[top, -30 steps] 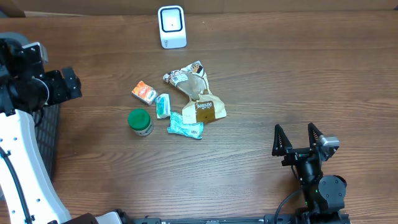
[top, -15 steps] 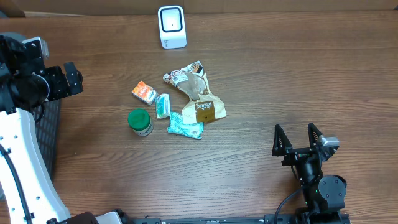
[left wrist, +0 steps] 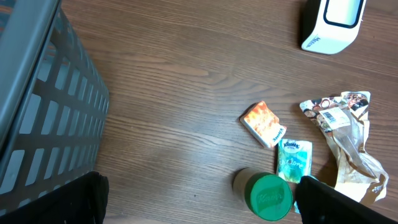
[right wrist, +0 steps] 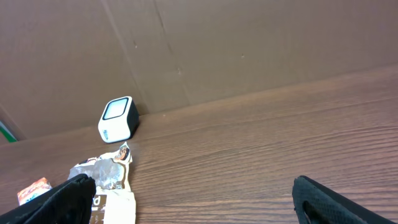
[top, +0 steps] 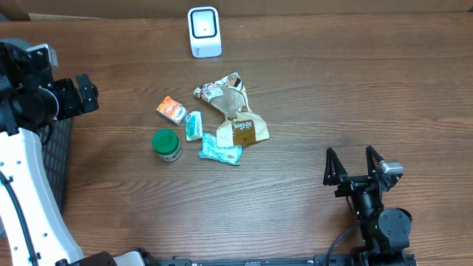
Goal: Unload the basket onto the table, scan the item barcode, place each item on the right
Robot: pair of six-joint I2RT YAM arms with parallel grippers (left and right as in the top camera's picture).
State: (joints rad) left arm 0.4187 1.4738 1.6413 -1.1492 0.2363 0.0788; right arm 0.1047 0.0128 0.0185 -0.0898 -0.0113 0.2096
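At table centre, overhead view: five small items lie loosely bunched; none has been picked up.
Items: brown pouch [top: 238, 117], orange packet [top: 171, 109], tissue pack [top: 194, 125], green-lidded jar [top: 166, 144], teal packet [top: 220, 151].
Scanner [top: 204, 32]: stands at 12 o'clock on the table [top: 332, 81], straight up from the bunch and well apart from it.
Left gripper [top: 87, 94]: jaws spread wide with nothing between them; it hangs at the table's 9 o'clock edge, above the grey basket [left wrist: 43, 112].
Right gripper [top: 349, 159]: jaws also fully apart and empty, fingers pointing toward 12 o'clock, parked near 5 o'clock.
Bearing from left jaws: the bunch lies toward 3 o'clock, with the orange packet and the jar as its closest members.
Bearing from right jaws: the bunch lies between 9 and 10 o'clock, with the pouch's lower end closest.
Long axis: the pouch runs roughly from 10 to 4 o'clock; the orange packet lies on much the same slant.
Barcode: a white label shows on the pouch's crumpled upper end in the left wrist view; its bars are too small to read.
Nearer arm: a close call, I judge; left for the orange packet or jar, right for the pouch.
Next move: whichever arm goes must drop over one item, close across its short side, then carry it up to 12 o'clock.
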